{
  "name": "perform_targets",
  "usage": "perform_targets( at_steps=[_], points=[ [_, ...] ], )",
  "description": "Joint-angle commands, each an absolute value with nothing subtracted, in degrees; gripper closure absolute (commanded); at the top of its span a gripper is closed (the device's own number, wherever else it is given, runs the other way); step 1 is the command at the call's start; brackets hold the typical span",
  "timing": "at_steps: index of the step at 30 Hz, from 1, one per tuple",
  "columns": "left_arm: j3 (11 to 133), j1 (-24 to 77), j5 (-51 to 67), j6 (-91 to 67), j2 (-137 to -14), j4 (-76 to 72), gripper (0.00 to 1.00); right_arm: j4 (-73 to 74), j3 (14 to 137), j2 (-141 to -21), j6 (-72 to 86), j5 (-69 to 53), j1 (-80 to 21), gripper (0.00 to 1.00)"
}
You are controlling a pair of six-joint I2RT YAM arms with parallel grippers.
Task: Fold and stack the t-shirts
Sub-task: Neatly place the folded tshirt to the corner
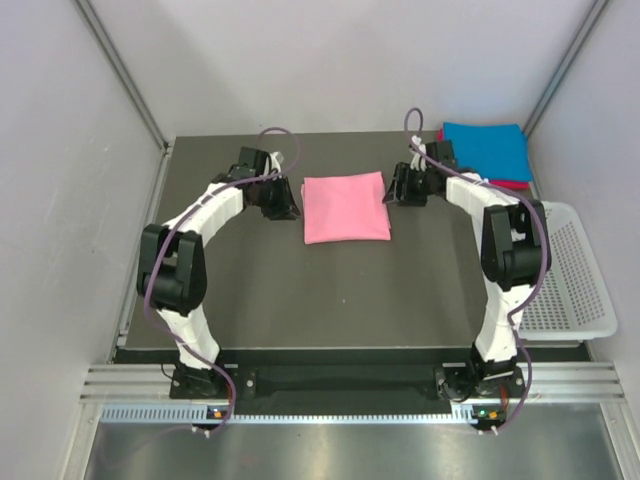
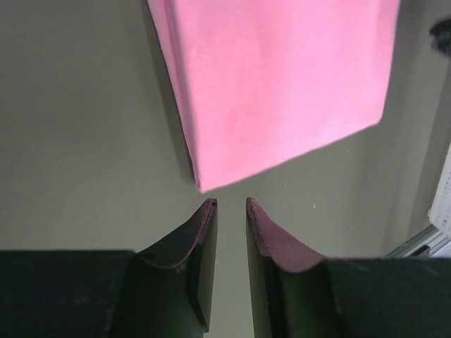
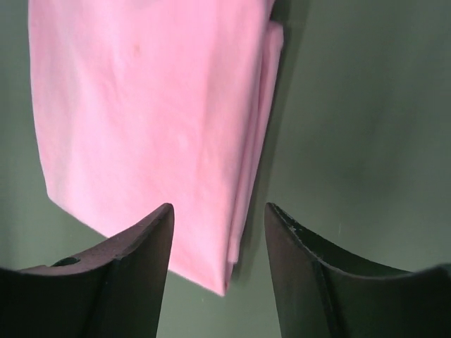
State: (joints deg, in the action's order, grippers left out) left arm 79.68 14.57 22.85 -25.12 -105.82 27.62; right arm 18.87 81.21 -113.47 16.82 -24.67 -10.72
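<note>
Pink shirt (image 1: 345, 208) lies folded mid-bench (image 1: 330, 300). Left pincer (image 2: 231, 204) at its 9 o'clock, narrowly parted, empty; right pincer (image 3: 218, 211) at 3 o'clock, released above its edge. Folding looks done; next, grasp and carry it onto the blue shirt (image 1: 487, 150) at 1 o'clock.

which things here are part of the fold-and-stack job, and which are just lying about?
Job:
- pink shirt, folded, between the arms
- blue shirt, folded, far right
- red shirt, under the blue one

Lying about:
- white mesh basket, right side
</note>
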Motion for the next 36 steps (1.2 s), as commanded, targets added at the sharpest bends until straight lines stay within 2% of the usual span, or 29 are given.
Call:
perform_targets(
  at_steps=[1,7,14,17,28,31,32,36],
  points=[
    [80.07,14.5,24.07,-20.75,-99.33,35.06,0.72,17.32,88.39,-118.11,15.21,-23.73,-10.81,0.45],
    [73.57,14.5,28.12,-19.78,-91.33,34.89,0.71,18.02,97.37,-126.54,15.29,-23.91,-11.6,0.42],
    [67.68,14.41,28.93,-19.78,-86.57,31.99,0.71,20.3,102.04,-133.06,14.07,-17.06,-15.02,0.45],
    [67.5,14.41,28.13,-19.42,-86.22,32.25,0.71,20.92,101.6,-134.12,13.89,-13.63,-16.35,0.54],
    [66.62,14.41,29.27,-19.86,-86.22,30.5,0.72,20.57,98.52,-131.58,12.84,-10.46,-16.35,0.69],
    [66.01,14.41,29.36,-20.04,-86.04,30.32,0.72,20.65,99.4,-131.13,11.52,-10.55,-16.43,0.88],
    [65.83,14.41,29.36,-20.04,-86.04,30.24,0.72,21.26,100.54,-131.22,10.82,-10.46,-16.35,0.98],
    [65.66,14.41,29.27,-20.04,-85.96,30.15,0.72,23.11,103.61,-130.79,10.28,-9.67,-16.35,1.0]
  ],
)
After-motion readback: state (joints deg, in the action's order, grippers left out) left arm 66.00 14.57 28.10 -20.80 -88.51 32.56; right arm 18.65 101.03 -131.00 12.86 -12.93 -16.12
